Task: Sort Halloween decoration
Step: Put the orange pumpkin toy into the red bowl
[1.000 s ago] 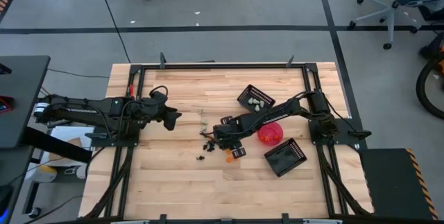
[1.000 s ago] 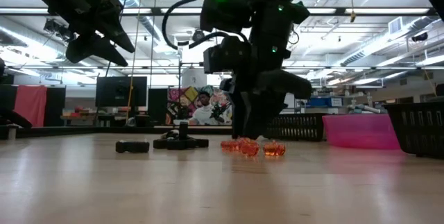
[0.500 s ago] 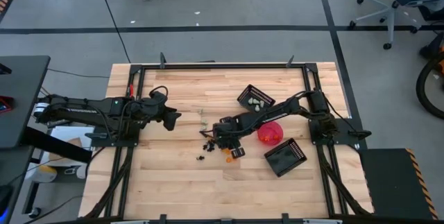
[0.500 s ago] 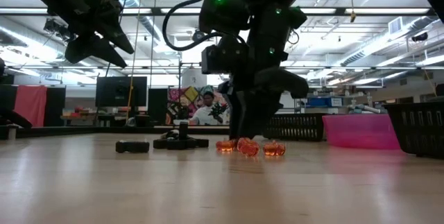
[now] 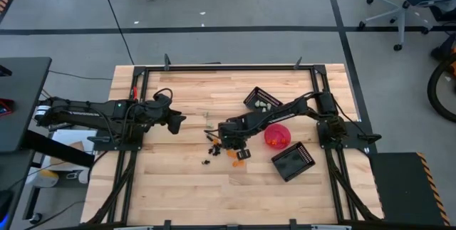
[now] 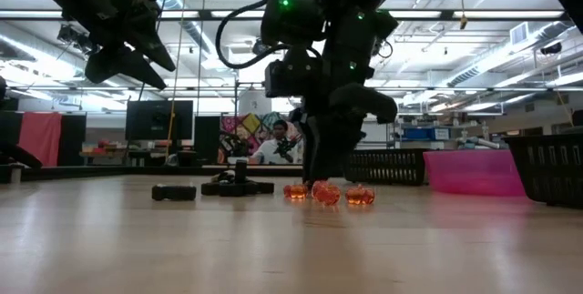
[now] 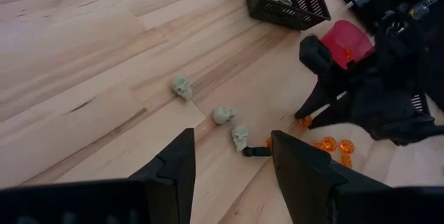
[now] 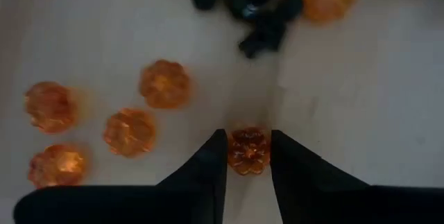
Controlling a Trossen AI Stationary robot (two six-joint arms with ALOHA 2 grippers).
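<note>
Small orange pumpkins (image 8: 165, 84) lie loose on the wooden table, beside a heap of black trinkets (image 8: 260, 9). They also show in the low view (image 6: 360, 195). Three pale skulls (image 7: 223, 115) lie near the table's middle. My right gripper (image 8: 248, 141) is low over the table (image 5: 228, 139), part open over one orange pumpkin (image 8: 248, 150). My left gripper (image 7: 232, 172) is open and empty. It hovers above the table's left part (image 5: 178, 119), clear of everything. My right gripper has one orange pumpkin between its two fingertips, not yet pinched. The fingers come from above, pointing down. Whether the pumpkin is clear of the table cannot be told.
A black slatted basket (image 5: 262, 100) holding pale skulls stands at the far side. A pink round bowl (image 5: 277, 136) with orange pieces is right of my right gripper. A second black basket (image 5: 293, 161) is nearer. Bare wood lies at the near left.
My right gripper has shifted a little toward the table's left, staying low over the orange pumpkins.
</note>
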